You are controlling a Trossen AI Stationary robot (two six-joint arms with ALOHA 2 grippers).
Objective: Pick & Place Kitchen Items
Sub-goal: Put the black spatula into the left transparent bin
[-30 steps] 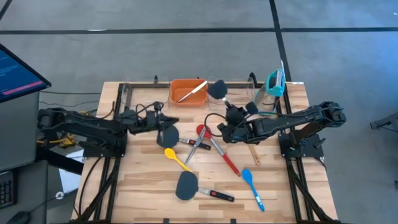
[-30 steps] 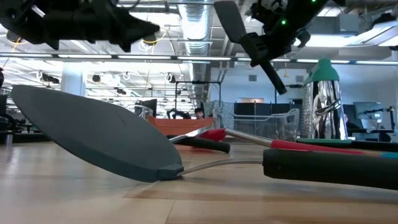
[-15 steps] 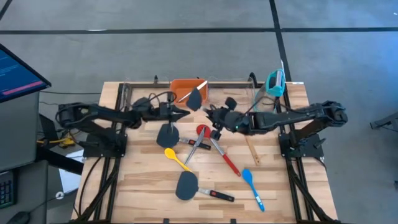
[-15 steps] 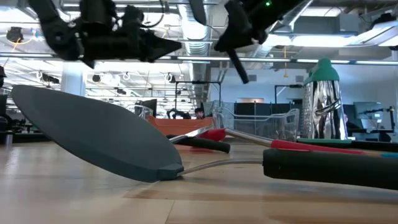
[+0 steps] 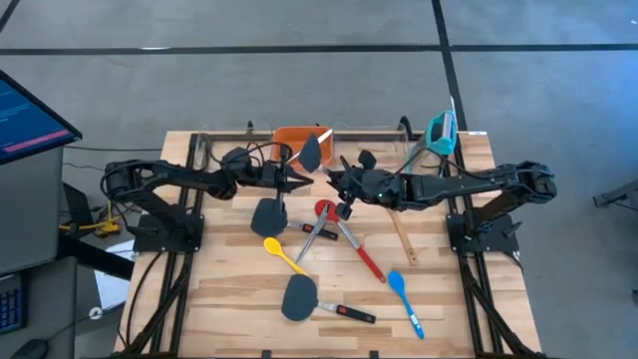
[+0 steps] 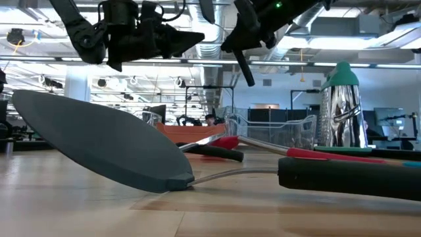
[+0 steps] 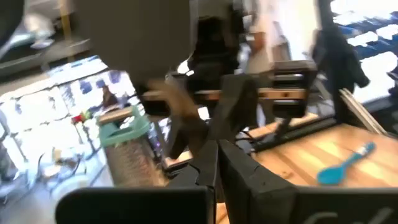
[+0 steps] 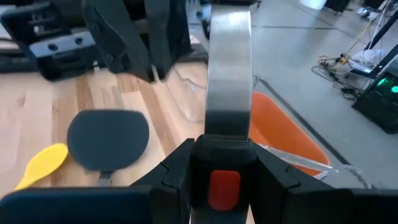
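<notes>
My right gripper (image 5: 337,185) is shut on a black spatula. The spatula's blade (image 5: 312,152) is over the orange bin (image 5: 289,137). My left gripper (image 5: 299,180) is shut and empty, in the air just left of the right gripper, its tip pointing at it; it also shows in the low view (image 6: 194,38). On the table lie two black spatulas (image 5: 269,214) (image 5: 299,296), a yellow spoon (image 5: 282,254), metal tongs (image 5: 317,234), a red-handled utensil (image 5: 361,251), a blue spoon (image 5: 404,297) and a wooden fork (image 5: 404,244). My right gripper pinches the spatula's black handle (image 8: 224,180) between its two fingers, close to where the metal shank (image 8: 227,74) begins. The spatula is lifted clear of the table and tilted, blade end up and handle end (image 6: 245,74) hanging lower.
A metal utensil (image 5: 304,150) lies in the orange bin. Clear bins (image 5: 384,140) and a teal-lidded container (image 5: 441,133) stand along the far edge. The near black spatula (image 6: 99,148) fills the low view's foreground. The table's near left part is bare wood (image 5: 219,299).
My right gripper has carried the black spatula toward the table's left edge, bringing its blade over the orange bin. My left gripper has moved toward the table's right and slightly toward the far edge, closing on the right gripper.
</notes>
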